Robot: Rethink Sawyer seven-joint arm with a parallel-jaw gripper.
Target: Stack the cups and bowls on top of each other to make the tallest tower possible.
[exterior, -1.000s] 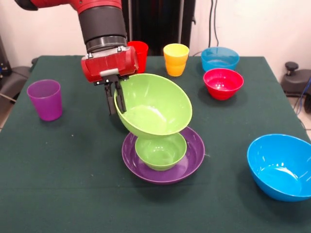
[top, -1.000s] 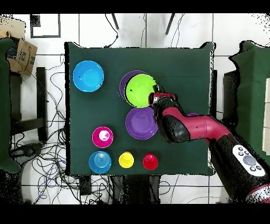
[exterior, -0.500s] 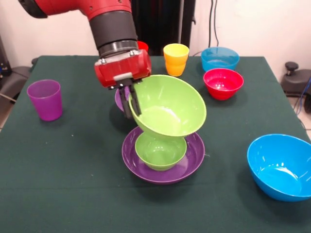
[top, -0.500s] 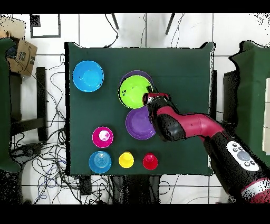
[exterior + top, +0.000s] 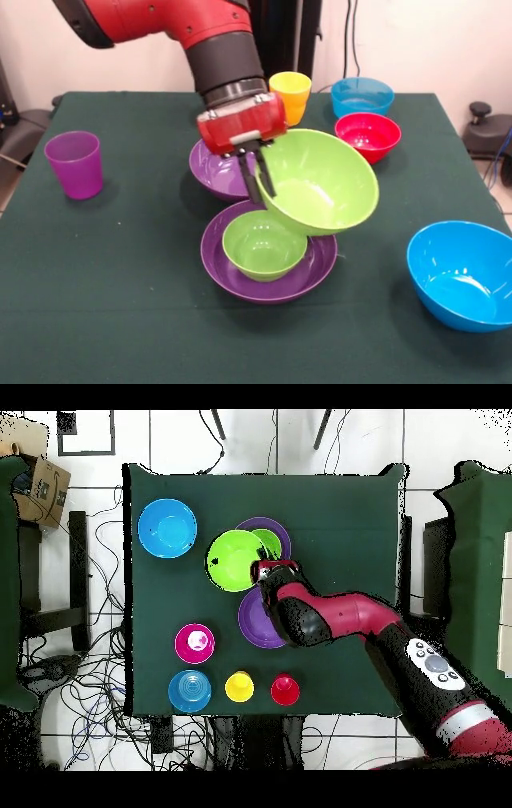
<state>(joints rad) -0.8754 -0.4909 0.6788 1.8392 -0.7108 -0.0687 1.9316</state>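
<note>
The claw (image 5: pixel 258 178) pinches the rim of the big lime bowl (image 5: pixel 320 184), tilted above the small green bowl (image 5: pixel 264 246). Best to level it and centre it before letting go, so it seats squarely.

light: bright, even (from above) | shadows: soft | glare: bowl (image 5: pixel 320 188) sheen | focus: sharp
</note>
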